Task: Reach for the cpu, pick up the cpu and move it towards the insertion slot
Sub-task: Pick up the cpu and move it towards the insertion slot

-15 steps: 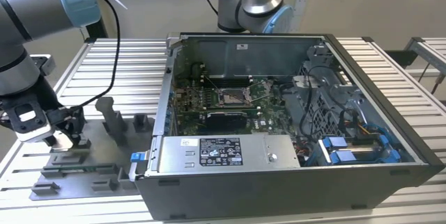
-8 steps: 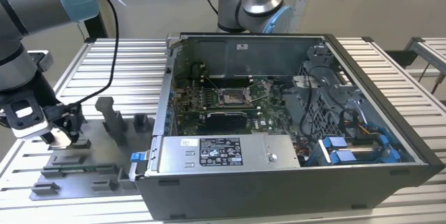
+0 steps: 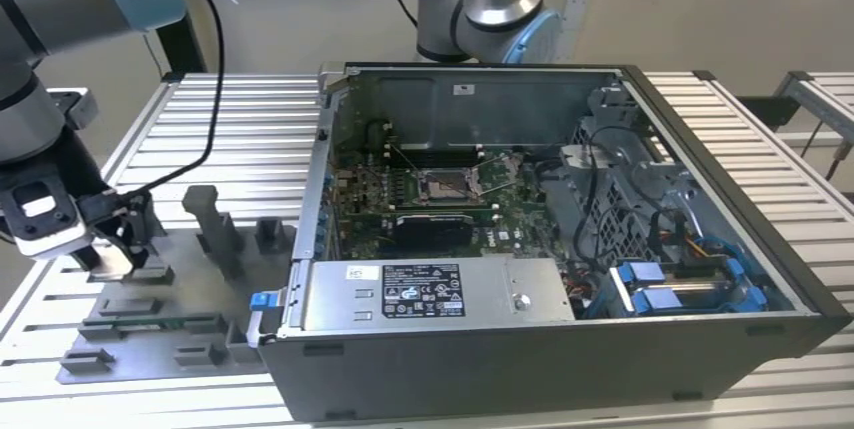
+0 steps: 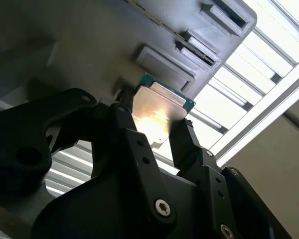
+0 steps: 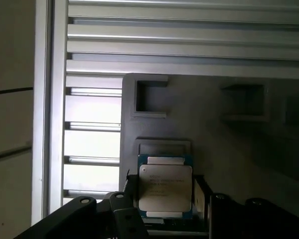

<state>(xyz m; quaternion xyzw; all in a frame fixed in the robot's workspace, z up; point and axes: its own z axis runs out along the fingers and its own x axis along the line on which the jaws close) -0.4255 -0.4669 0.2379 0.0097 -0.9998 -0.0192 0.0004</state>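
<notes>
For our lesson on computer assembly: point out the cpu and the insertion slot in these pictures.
cpu (image 5: 165, 191), first wrist view, middle of its silvery metal top.
insertion slot (image 3: 445, 185), exterior view, its grey centre inside the metal frame.

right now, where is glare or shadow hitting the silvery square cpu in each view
second wrist view: a bright hotspot washes out the middle of the silvery square cpu, black gripper fingers beside it near-silhouette; first wrist view: cpu evenly lit, grey fixture block behind it dim, slatted metal table bright; exterior view: even light
</notes>
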